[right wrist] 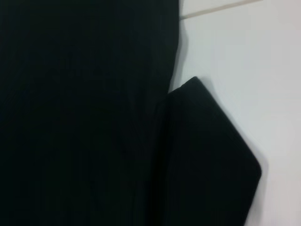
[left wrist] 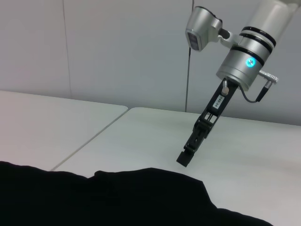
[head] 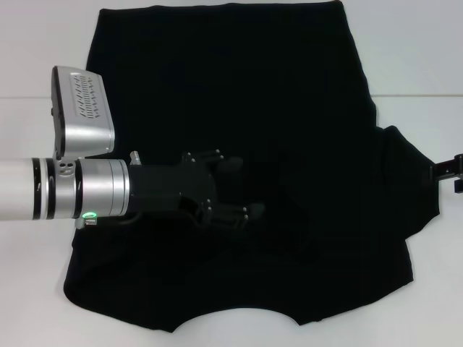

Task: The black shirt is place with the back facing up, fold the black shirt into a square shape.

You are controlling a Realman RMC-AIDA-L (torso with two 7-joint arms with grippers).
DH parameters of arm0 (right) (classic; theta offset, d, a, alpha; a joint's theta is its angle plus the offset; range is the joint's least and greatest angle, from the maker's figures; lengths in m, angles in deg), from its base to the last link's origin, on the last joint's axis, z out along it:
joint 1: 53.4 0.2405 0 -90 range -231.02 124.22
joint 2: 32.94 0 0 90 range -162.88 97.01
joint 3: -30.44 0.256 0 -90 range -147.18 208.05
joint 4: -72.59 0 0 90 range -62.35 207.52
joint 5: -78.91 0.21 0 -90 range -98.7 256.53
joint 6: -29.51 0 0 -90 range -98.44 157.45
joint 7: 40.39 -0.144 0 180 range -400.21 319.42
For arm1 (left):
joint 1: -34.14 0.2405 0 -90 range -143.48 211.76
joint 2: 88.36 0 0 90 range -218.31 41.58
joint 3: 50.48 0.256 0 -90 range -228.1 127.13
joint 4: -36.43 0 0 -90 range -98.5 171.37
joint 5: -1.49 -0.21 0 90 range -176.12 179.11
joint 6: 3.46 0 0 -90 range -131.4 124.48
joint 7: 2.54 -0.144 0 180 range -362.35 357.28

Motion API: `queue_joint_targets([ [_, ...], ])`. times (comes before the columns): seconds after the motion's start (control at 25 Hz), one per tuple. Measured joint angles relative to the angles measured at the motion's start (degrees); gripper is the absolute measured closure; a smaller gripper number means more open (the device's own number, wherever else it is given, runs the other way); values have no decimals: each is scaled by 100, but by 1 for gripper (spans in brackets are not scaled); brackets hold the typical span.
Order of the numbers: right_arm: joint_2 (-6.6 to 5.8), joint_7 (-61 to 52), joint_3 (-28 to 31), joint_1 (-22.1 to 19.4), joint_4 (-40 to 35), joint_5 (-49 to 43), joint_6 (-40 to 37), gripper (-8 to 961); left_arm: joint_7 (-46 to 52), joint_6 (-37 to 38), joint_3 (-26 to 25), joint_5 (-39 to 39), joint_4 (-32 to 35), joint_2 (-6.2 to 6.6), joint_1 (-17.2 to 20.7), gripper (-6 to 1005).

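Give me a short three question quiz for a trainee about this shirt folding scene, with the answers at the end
1. True or false: the left gripper is over the black shirt.
2. Which sleeve sticks out flat on the white table? A) the one on the robot's right B) the one on the robot's left C) neither
3. Fill in: the right gripper's tip hangs over the outer edge of the shirt's ____ sleeve, not touching the fabric.

Key: 1 true; 2 A, the right sleeve lies spread past the body's edge, while no left sleeve shows sticking out in the head view; 3 right.
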Motion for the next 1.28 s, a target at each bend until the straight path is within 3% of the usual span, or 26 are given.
queue_joint_targets([
  [0.68,98,40,-55,-11,330,-9,356,203,81,-50,-38,1,-11,1,16,79],
  [1.0,213,82,-112,-5,357,-10,679,232,111,-52,-39,16,22,1,52,79],
  [1.28,268,121,-273,29,441,-25,808,548,170,-59,-43,10,27,1,61,78],
])
